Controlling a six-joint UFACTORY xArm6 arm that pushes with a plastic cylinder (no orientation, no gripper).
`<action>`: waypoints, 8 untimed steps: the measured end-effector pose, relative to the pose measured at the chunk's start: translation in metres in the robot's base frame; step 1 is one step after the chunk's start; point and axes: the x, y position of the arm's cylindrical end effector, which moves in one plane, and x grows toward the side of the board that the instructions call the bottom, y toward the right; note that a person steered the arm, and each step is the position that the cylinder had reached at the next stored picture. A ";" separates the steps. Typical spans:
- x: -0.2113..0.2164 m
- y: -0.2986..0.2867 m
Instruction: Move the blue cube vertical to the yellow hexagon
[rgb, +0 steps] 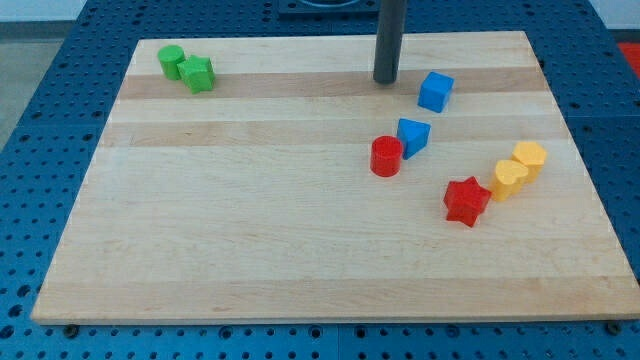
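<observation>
Eight blocks on the worktop (250, 250): two green, two blue, two red, two yellow. The blue cube (435, 91) sits up-left of the yellow hexagon (530, 157). My tip (386, 80), a bare rod with no end effector to open, stands just left of the cube.

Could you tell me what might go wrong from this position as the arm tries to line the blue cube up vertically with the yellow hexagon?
My tip sits just left of the blue cube, so an off-centre push could spin it or let it slip away. The yellow hexagon touches the yellow heart, with the red star close by; overshooting could knock them. The blue triangular block and red cylinder lie below the cube and could get bumped.
</observation>
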 end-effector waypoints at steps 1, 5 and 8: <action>0.017 0.014; -0.045 0.099; 0.016 0.095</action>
